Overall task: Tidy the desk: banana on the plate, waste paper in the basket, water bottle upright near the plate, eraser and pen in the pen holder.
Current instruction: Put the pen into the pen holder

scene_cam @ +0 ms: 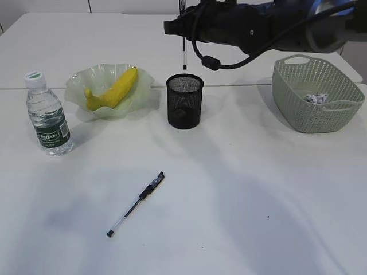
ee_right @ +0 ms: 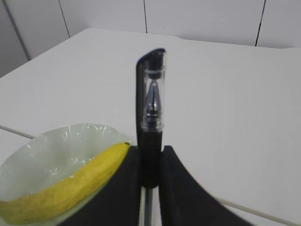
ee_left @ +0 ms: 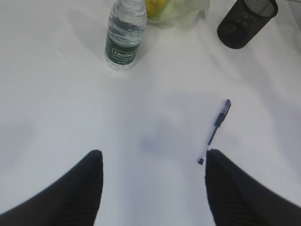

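The right wrist view shows the right pincer (ee_right: 151, 172) clamped on a black-capped clear pen (ee_right: 151, 117); from the exterior view that pen (scene_cam: 184, 57) hangs upright directly above the black mesh pen holder (scene_cam: 184, 101). The left pincer (ee_left: 153, 188) stands wide and empty, a second black-capped pen (ee_left: 214, 131) lying beside its right finger. Ahead of it stand the upright clear water bottle (ee_left: 124, 37) and the yellow banana (scene_cam: 114, 89) on the pale green wavy plate (scene_cam: 80, 86). Crumpled waste paper (scene_cam: 316, 98) lies in the green basket (scene_cam: 292, 97), right of the holder. The white table (scene_cam: 258, 200) lies well below both pincers.
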Robot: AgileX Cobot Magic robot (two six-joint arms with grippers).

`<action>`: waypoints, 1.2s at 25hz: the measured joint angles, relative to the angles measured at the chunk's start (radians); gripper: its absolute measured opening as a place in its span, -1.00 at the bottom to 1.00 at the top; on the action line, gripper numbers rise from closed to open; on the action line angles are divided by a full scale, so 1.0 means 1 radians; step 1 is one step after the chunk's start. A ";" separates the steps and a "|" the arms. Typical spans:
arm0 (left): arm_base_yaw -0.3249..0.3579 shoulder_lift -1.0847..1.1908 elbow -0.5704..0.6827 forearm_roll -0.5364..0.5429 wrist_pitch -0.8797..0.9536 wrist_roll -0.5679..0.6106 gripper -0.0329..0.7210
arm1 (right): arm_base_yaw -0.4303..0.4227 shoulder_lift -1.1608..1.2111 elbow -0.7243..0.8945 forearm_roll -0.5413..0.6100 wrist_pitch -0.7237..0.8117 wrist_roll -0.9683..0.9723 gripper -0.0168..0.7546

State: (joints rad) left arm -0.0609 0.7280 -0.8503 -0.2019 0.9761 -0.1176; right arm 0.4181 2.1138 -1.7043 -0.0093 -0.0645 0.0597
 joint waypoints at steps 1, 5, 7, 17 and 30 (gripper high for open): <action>0.000 0.000 0.000 0.000 -0.003 0.000 0.38 | 0.000 0.016 -0.018 0.000 0.002 0.000 -0.83; 0.000 0.000 0.000 0.000 -0.005 0.000 0.38 | 0.000 0.068 -0.054 0.000 0.008 0.000 -0.83; 0.000 0.000 0.000 0.000 -0.006 0.000 0.38 | 0.000 0.089 -0.060 0.000 0.020 -0.002 -0.83; 0.000 0.000 0.000 0.000 -0.012 0.000 0.37 | 0.000 0.120 -0.062 -0.019 0.124 -0.002 -0.83; 0.000 0.000 0.000 0.000 -0.019 0.000 0.36 | 0.000 0.120 -0.062 -0.023 0.175 -0.004 -0.78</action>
State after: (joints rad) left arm -0.0609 0.7280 -0.8503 -0.2019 0.9568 -0.1176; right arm 0.4181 2.2336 -1.7658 -0.0327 0.1105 0.0557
